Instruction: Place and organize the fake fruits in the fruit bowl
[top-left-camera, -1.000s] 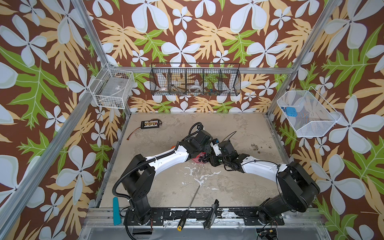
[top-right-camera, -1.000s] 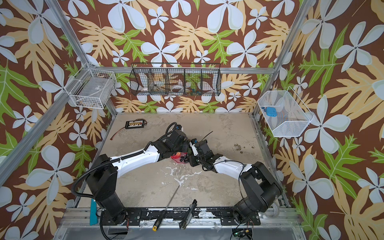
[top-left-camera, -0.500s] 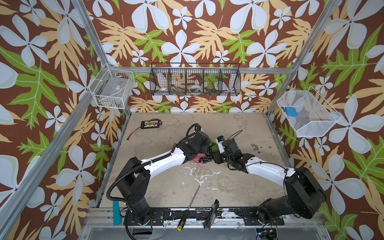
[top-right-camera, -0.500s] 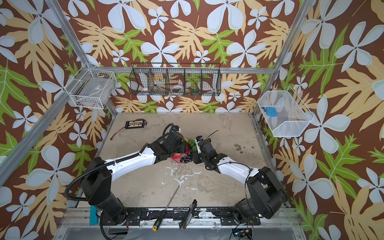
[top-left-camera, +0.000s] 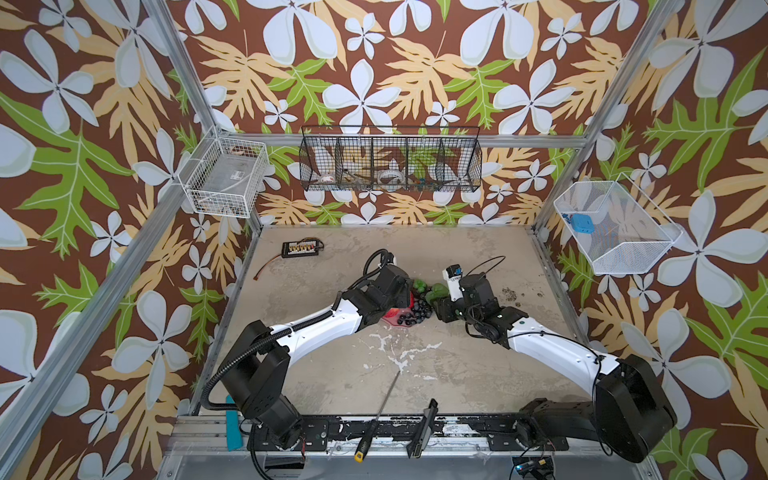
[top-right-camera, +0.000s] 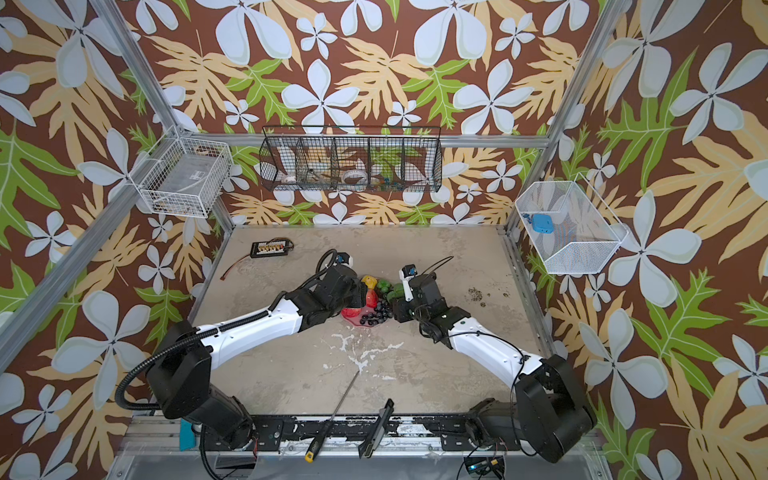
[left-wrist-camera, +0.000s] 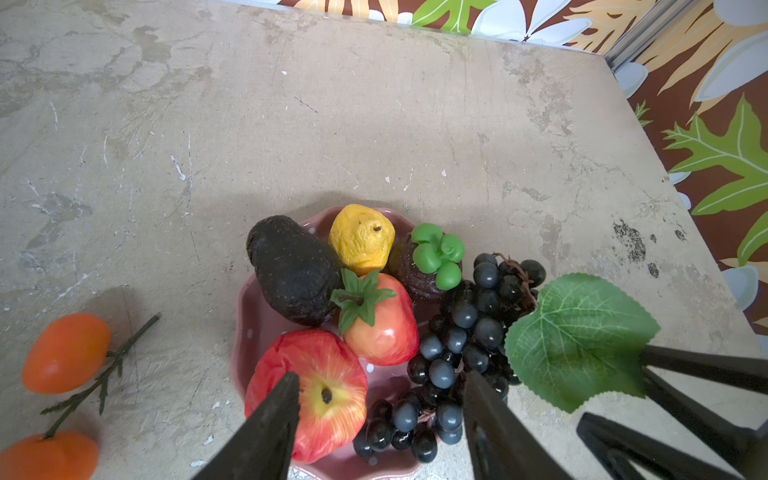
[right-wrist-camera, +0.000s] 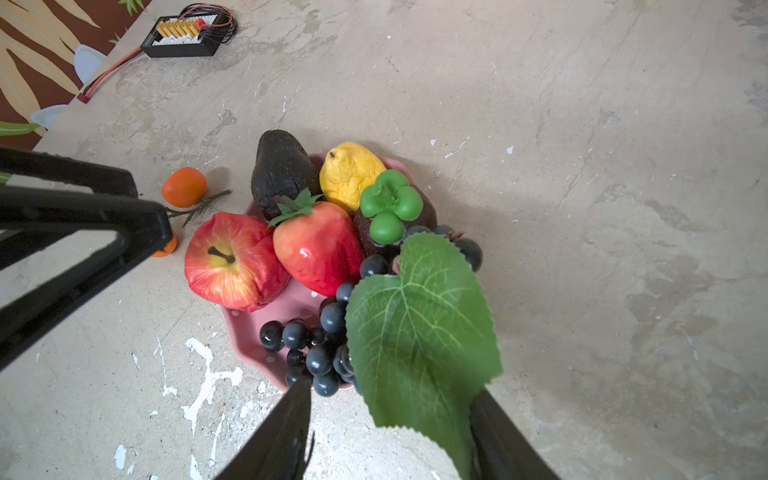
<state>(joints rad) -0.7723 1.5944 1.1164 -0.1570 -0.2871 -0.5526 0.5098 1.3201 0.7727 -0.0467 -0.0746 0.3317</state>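
The pink fruit bowl (left-wrist-camera: 249, 332) holds a dark avocado (left-wrist-camera: 293, 270), yellow lemon (left-wrist-camera: 361, 239), brown-green piece (left-wrist-camera: 436, 253), strawberry (left-wrist-camera: 384, 328), red apple (left-wrist-camera: 320, 386) and grape bunch (left-wrist-camera: 457, 340); the bunch's green leaf (right-wrist-camera: 419, 328) hangs over the rim. Two oranges (left-wrist-camera: 66, 353) on a stem lie on the table beside the bowl. My left gripper (left-wrist-camera: 381, 375) hovers open over the apple and grapes. My right gripper (right-wrist-camera: 390, 388) is open, and the leaf lies loose between its fingers. In both top views the arms meet at the bowl (top-left-camera: 392, 323) (top-right-camera: 353, 319).
A black connector board (top-left-camera: 300, 248) with wires lies at the back left of the table. A screwdriver (top-left-camera: 378, 411) and a black tool (top-left-camera: 424, 428) lie at the front edge. Wire baskets (top-left-camera: 390, 160) hang on the walls.
The right gripper's jaws have spread wider and that arm has drawn back a little to the right, uncovering the grapes and leaf. The left gripper has shifted slightly.
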